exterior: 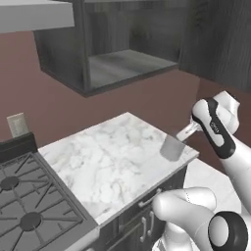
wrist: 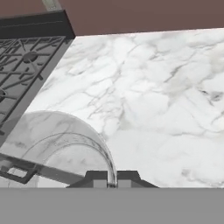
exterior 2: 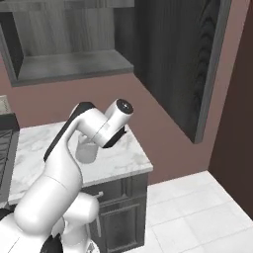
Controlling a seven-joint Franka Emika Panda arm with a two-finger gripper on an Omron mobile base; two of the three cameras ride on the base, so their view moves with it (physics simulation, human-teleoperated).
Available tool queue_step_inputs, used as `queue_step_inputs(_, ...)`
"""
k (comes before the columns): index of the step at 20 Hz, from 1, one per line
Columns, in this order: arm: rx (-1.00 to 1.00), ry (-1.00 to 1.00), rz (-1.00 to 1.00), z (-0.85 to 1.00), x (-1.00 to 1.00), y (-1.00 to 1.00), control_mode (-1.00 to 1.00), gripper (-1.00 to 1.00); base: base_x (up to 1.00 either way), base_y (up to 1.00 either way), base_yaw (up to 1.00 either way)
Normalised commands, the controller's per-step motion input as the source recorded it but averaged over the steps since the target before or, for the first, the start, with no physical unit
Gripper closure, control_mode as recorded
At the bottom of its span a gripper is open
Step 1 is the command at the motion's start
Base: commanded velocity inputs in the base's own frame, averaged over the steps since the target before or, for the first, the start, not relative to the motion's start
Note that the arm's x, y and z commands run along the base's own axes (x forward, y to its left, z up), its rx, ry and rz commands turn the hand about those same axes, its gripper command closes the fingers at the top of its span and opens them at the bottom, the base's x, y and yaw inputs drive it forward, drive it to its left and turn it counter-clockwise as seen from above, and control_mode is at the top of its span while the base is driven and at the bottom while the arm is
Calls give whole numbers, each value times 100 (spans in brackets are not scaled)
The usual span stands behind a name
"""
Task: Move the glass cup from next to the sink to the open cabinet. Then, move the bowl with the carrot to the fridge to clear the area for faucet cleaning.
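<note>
Left base view. Item: glass cup, lifted just above the right front corner of the marble counter, carried by the pincer, which nips its rim. The open cabinet hangs above the counter, well apart from the cup; the gas stove adjoins the counter's left end. Risk: a rim hold is thin, so a quick swing upward may let the cup slip or tip.

Right base view. Item: cup partly hidden behind the arm, over the counter. The cabinet's shelf lies above the counter. Risk: the cup's base may strike the shelf's front edge if raised too little.

Hand view. Item: pincer shut on the cup's rim, the counter below and the stove grate beyond. Risk: the wall is pinched off-centre, so the cup may swing.
</note>
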Motion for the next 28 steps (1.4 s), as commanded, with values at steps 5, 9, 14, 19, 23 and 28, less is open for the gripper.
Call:
queue_step_inputs(5, 0, 0, 0, 0, 0, 0, 100, 100, 74, -13, 37)
queue_step_inputs(9, 0, 0, 0, 0, 0, 0, 100, 100, 78, -2, 9)
queue_step_inputs(14, 0, 0, 0, 0, 0, 0, 100, 100, 90, -2, 4)
queue_step_inputs(19, 0, 0, 0, 0, 0, 0, 100, 100, 100, 15, -1)
queue_step_inputs(23, 0, 0, -6, 0, 47, 8, -100, 100, 50, 20, -3)
queue_step_inputs(28, 10, -2, -21, 47, 8, -2, -100, 100, 0, 0, 0)
